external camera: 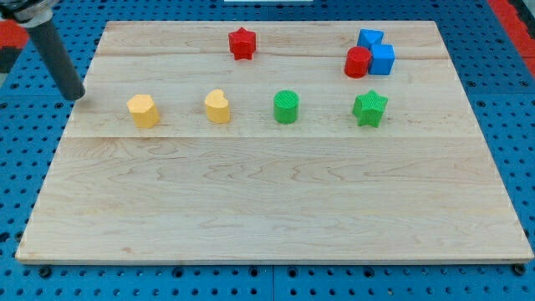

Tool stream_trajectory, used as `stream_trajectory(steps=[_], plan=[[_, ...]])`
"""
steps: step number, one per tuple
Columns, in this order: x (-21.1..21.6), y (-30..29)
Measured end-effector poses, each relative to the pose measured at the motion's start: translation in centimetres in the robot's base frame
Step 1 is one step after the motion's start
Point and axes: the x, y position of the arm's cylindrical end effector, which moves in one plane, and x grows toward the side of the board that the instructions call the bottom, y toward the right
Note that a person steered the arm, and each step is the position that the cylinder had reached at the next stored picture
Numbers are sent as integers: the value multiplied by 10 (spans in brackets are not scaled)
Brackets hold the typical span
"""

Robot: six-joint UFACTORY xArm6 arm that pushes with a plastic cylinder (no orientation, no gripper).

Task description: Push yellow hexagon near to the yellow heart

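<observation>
While the yellow hexagon (143, 110) and yellow heart (218, 106) sit well apart in the frame's left-centre row, the push appears not yet begun. The rod has no jaws to spread or press; its tip (77, 97) rests at the wooden board's (251, 201) upper-left edge, touching no block, left of the hexagon. A green cylinder (286, 107) lies right of the heart. Remaining: drive the hexagon rightward.

A row of four blocks crosses the board (267, 209), the hexagon (143, 110) at the view's left well apart from the heart (217, 106), then a cylinder (286, 107) and a star (369, 109), with my tip (77, 96) left of the hexagon.
</observation>
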Motion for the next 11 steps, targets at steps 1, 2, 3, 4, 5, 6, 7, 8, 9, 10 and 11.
stream_trajectory(steps=[1,2,3,4,5,6,7,8,9,10,11], plan=[[17,31],[27,51],[43,61],[46,70],[36,99],[33,105],[33,105],[31,71],[25,92],[25,121],[25,90]])
